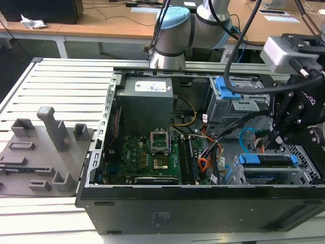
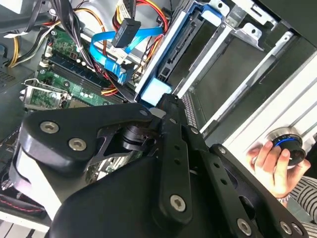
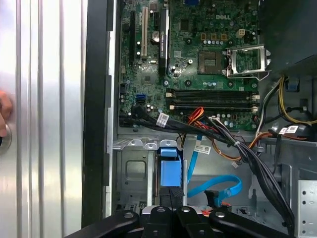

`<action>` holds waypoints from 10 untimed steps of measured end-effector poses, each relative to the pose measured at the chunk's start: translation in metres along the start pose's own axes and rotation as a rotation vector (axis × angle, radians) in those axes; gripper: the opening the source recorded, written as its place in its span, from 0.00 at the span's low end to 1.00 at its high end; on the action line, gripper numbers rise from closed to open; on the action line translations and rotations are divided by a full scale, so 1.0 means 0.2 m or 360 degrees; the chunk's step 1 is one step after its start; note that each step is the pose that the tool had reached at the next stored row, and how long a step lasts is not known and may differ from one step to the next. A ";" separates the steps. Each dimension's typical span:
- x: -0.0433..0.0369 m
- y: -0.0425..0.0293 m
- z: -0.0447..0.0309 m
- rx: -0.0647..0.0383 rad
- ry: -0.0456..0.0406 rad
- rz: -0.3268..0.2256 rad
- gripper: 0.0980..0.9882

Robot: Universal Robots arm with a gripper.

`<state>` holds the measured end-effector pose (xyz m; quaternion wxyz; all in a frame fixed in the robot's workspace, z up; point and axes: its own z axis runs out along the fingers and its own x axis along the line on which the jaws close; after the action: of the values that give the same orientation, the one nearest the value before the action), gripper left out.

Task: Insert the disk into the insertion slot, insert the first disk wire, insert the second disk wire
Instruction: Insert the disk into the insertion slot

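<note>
In the exterior view the open computer case [image 1: 152,213] lies on a slatted table [image 1: 61,81]; the gripper [image 1: 271,141] hangs over the corner of the case at the exterior view's right, just above the disk [image 1: 266,160]; the disk's blue frame lies level inside the slot [image 1: 309,165], a low grey perforated cage, and looks pushed in most or all of the way; the taller cage [image 1: 226,89] with its blue clip stands apart from it, nearer the arm's base.

In the second wrist view the gripper [image 2: 168,99] narrows to a tip right at the blue end of the disk [image 2: 157,91]; its jaws look drawn together with nothing held between them; whether the tip touches the frame or sits just beside it, I cannot tell; a blue flat cable [image 2: 124,39] loops loose above the circuit board [image 2: 64,74], its dark plug hanging free; a hand [image 2: 272,158] rests on a round knob [image 2: 288,144] outside the case.

In the first wrist view the gripper [image 3: 172,196] points straight at the blue end of the disk [image 3: 170,171], which sits between the grey walls of the slot [image 3: 131,171]; the blue flat cable [image 3: 218,184] lies near it, its end joined to nothing as far as I can see.

By my judgement the first step is done or very nearly done; both wires are left to put in.
</note>
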<state>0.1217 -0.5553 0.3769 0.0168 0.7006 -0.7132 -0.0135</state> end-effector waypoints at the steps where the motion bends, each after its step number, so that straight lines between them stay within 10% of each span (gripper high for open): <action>1: 0.000 -0.007 0.016 0.0000 0.0000 0.0000 0.01; 10: -0.001 -0.055 0.084 -0.0002 0.0001 0.0001 0.01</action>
<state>0.1320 -0.5553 0.3597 0.0173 0.7005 -0.7133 -0.0138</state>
